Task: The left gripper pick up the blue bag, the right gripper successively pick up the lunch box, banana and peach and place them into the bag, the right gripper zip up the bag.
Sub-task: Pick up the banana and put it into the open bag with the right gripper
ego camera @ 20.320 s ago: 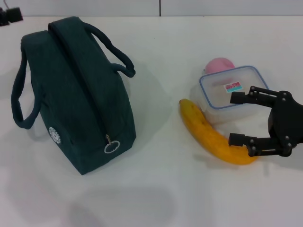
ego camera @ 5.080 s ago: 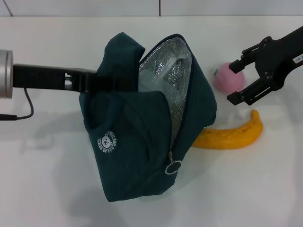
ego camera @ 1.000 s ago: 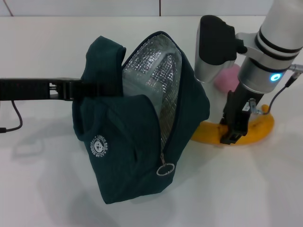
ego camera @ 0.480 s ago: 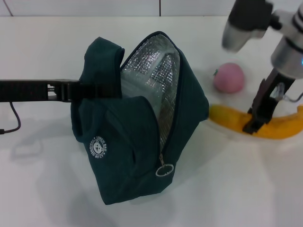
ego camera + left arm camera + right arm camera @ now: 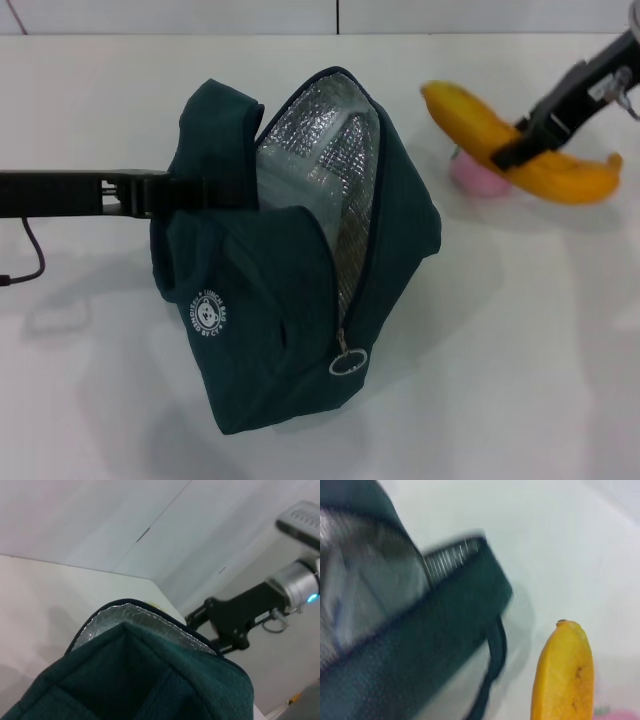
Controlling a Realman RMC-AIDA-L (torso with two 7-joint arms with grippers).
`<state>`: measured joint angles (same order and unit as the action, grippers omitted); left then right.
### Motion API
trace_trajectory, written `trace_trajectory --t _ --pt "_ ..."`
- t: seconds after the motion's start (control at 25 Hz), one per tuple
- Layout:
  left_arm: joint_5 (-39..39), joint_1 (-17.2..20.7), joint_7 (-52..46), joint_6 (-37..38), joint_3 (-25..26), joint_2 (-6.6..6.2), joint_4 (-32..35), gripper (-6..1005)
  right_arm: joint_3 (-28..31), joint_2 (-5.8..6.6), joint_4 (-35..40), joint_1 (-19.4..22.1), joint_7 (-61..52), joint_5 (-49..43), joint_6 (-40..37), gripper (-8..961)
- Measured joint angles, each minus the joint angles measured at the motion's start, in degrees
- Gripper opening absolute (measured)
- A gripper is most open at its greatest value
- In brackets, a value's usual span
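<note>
- Since the frame half a second back, the banana has left the table and now hangs in the air, lifted by the right gripper, with the peach partly hidden behind it.
- At the left, the left gripper is clamped on the blue bag by its top fabric, holding the bag propped so that its mouth gapes toward the right arm.
- The lunch box shows faintly inside against the silver lining, so the first item appears to be packed.
- The right gripper's fingers are closed across the banana's middle, which keeps the long fruit roughly balanced.
- Bare table lies between bag and banana; the zipper edge is the rim to clear, and the banana probably needs angling to fit the opening.
</note>
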<state>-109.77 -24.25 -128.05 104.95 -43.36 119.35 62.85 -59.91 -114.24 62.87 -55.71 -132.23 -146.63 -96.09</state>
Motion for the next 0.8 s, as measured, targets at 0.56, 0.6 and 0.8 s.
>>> trace_trajectory --t 0.56,0.6,0.8 --pt "0.0 -0.15 -0.43 0.09 0.09 0.01 0.0 40 4.94 -0.25 8.66 3.18 7.31 33.66 2.4 413" --pt "0.0 -0.24 -0.44 0.09 0.09 0.01 -0.01 40 4.94 -0.45 8.42 3.23 8.12 35.15 2.66 413" --pt "0.0 -0.32 -0.53 0.08 0.11 -0.09 0.0 40 3.21 -1.25 4.37 3.91 12.88 43.39 5.51 413"
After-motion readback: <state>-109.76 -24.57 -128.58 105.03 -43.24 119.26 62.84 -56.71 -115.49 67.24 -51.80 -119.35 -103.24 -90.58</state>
